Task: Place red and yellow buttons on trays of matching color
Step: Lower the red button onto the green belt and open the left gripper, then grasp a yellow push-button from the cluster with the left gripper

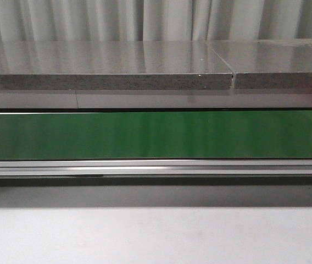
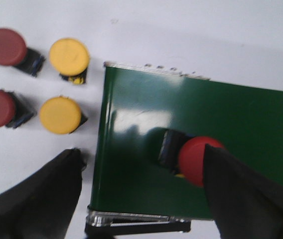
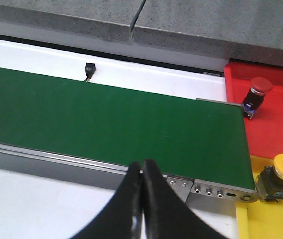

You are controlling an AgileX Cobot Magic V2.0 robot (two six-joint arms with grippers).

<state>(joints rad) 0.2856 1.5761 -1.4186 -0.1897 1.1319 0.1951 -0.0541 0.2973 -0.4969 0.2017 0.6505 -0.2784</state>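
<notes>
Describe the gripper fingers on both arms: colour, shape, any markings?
Both look the same: matte black. The left gripper has broad, flat fingers that widen toward the camera. The right gripper has fingers tapering to narrow rounded tips. No markings, cables or labels show on either; the arms themselves are out of view.

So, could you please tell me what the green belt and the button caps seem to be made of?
The green belt looks like smooth PVC or rubber with a semi-gloss finish, since light glares off it. The red button cap and yellow button cap seem moulded plastic, matte and evenly coloured, though this is uncertain.
</notes>
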